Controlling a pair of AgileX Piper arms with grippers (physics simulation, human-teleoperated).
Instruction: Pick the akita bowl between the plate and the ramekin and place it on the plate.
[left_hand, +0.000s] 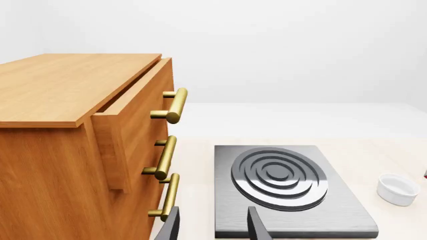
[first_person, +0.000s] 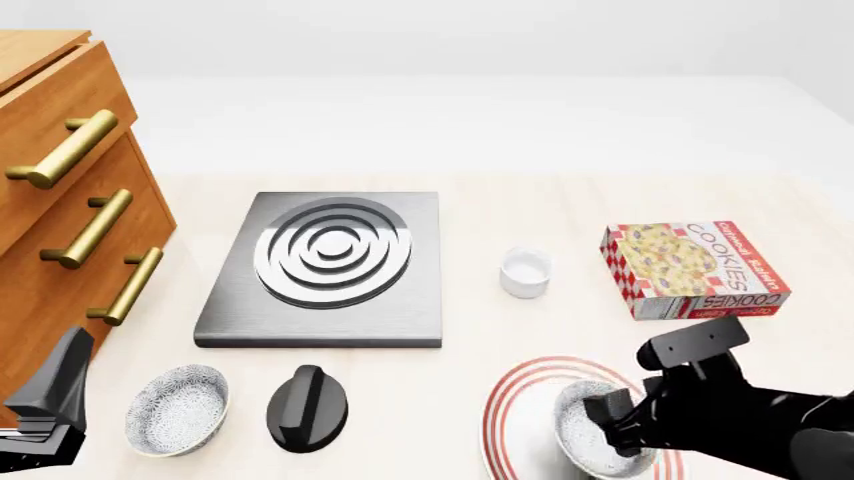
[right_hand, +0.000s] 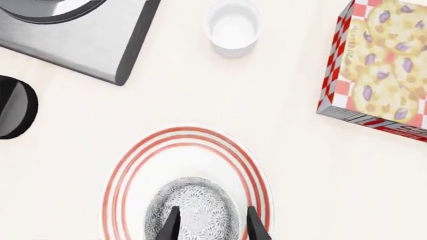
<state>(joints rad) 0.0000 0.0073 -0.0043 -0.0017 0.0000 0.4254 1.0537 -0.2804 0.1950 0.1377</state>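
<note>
Through your left wrist camera you see the orange wooden drawer cabinet (left_hand: 73, 145) with brass bar handles, its top drawer pulled slightly out, and beside it the flat grey metal hob slab (left_hand: 290, 192) with concentric raised rings. The small plain white ramekin (left_hand: 397, 189) sits past the slab. Your left gripper (left_hand: 212, 225) shows two dark fingers spread apart, holding nothing.

From the front camera, your left gripper (first_person: 47, 405) sits low at the table's near left corner, beside the cabinet (first_person: 67, 200). A grey-and-white speckled bowl (first_person: 176, 408) rests near the front edge, with a black round knob-like object (first_person: 307, 407) just right of it. The red-and-yellow cookie box (first_person: 694, 268) lies toward the right edge, the ramekin (first_person: 526, 272) between it and the hob slab (first_person: 327, 268). Your right gripper (first_person: 617, 428) is down over the white red-ringed plate (first_person: 514, 410), where the speckled akita bowl (first_person: 587, 435) sits.

In your right wrist camera, the akita bowl (right_hand: 200, 205) rests on the plate (right_hand: 133, 175), and your right gripper (right_hand: 210, 225) has its fingers parted, straddling the bowl's near rim; you cannot tell whether they press it.
</note>
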